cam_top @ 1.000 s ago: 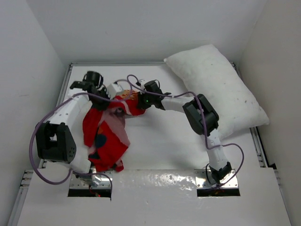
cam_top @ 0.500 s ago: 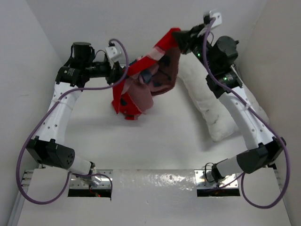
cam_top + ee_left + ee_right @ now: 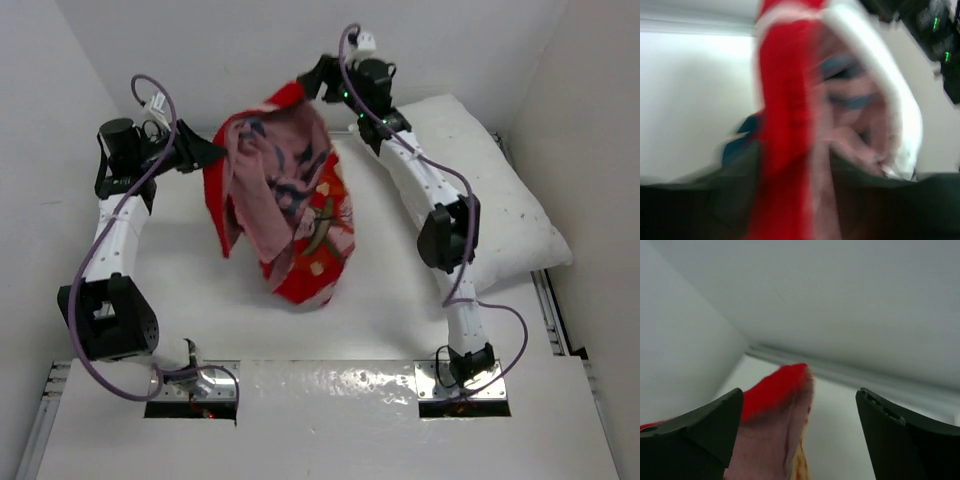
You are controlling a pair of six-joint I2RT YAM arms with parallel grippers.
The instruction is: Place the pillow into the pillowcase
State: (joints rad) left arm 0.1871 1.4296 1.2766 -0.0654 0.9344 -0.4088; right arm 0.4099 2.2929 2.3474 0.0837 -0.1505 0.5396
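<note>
Left claw (image 3: pixel 208 153): far left, against the left edge of the pillowcase (image 3: pixel 285 210); too blurred up close, cannot tell whether clenched. Pillowcase: raised mid-scene between both claws, pink inside facing up, red end drooping toward the near table (image 3: pixel 390 315). Right claw (image 3: pixel 308 86): at the cloth's far corner, fingers wide apart, released, red hem between them unpinched. Pillow (image 3: pixel 500 200): lying far right.
</note>
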